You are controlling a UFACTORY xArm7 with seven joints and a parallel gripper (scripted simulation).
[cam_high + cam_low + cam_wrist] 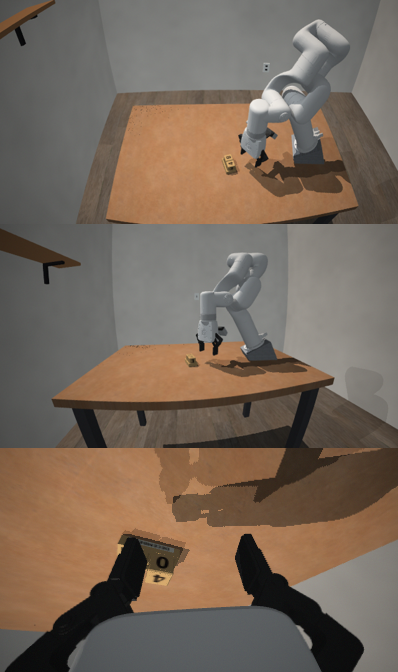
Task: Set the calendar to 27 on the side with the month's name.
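Note:
The calendar's small tan tray (231,172) (192,365) (156,544) stands on the table with two cubes side by side in it. In the top view, the top of one cube (228,157) shows an 8 and the top of the other cube (230,163) (161,563) shows a 4. In the wrist view the 4 cube shows a 0 on the side above the tray's name strip. The 8 cube is mostly hidden there behind the left finger. My gripper (250,158) (208,351) (191,547) is open and empty, above the table on the robot-base side of the tray.
The brown table (174,186) (140,382) carries the arm's base (308,155) (261,352) at the right. The arm's shadow lies beside the tray. Small dark specks mark the table's far left corner. A wall shelf (25,17) (34,250) hangs at the upper left.

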